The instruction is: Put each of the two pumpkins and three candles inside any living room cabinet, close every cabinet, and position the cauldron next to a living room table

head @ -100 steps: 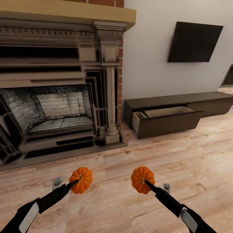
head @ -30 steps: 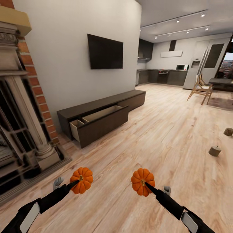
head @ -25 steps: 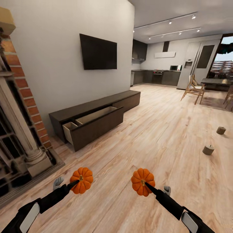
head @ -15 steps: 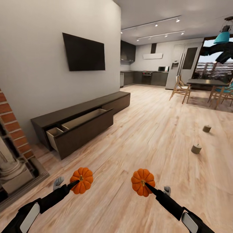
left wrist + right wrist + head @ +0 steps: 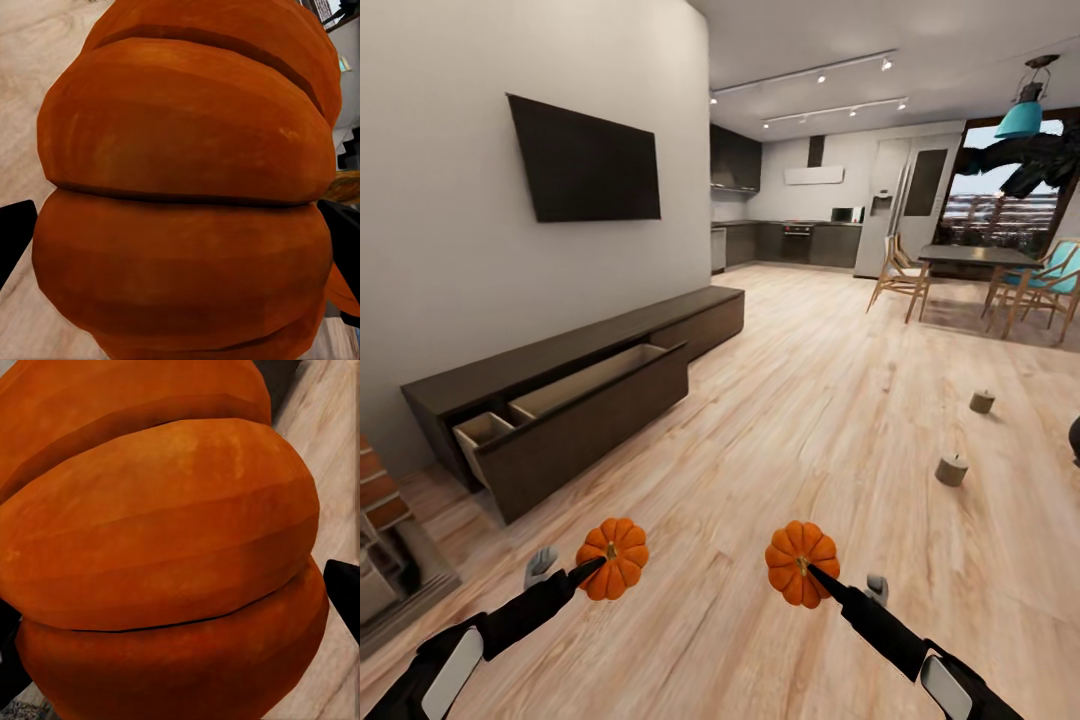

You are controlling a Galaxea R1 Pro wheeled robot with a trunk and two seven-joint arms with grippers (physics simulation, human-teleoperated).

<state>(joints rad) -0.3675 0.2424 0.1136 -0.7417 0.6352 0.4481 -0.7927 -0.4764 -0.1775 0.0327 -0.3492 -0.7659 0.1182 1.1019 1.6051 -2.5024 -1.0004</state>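
My left gripper (image 5: 582, 572) pinches one pumpkin (image 5: 613, 557) and my right gripper (image 5: 832, 584) pinches the other pumpkin (image 5: 801, 562), both held above the wooden floor (image 5: 810, 420) in front of me. In each wrist view the orange ribbed skin (image 5: 184, 195) crowds the lens, with dark finger edges at either side (image 5: 345, 589). The cabinet (image 5: 560, 400) runs along the wall to my left beneath a dark screen (image 5: 585, 162); its near drawer (image 5: 575, 425) stands pulled out, pale inside. Two candles (image 5: 952, 469) (image 5: 982, 401) stand on the floor to my right, well apart from the cabinet. A dining table with chairs (image 5: 985, 280) sits farther back.
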